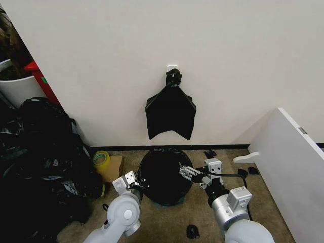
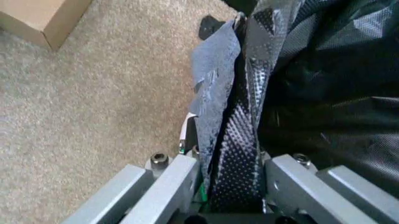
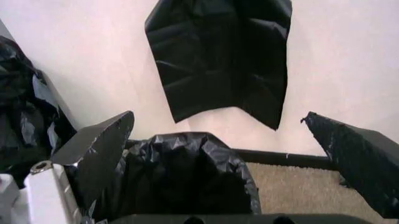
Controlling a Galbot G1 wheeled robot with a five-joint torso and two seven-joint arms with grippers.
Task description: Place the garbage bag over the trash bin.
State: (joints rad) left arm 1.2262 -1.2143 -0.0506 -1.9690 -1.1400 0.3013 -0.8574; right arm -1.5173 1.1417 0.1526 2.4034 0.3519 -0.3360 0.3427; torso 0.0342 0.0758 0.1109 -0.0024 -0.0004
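The garbage bag (image 1: 163,174), already draped over the trash bin (image 1: 174,202) between both pincers, is pinched at its edge by the left gripper (image 2: 227,186), while the right gripper (image 3: 218,140) is held open just beside the opposite rim, where the loose plastic probably needs seating next.

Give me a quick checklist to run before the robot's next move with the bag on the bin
1. Left gripper clamped on the garbage bag: ok, plastic pinched between its fingers.
2. Right gripper free of the bag: ok, open, fingers spread above it.
3. Bag spread over the trash bin: ok from the head view, black covers the whole top.
4. Bag edge pulled down all round the rim: cannot tell.
5. Cardboard box and tape roll clear of the left arm: ok.
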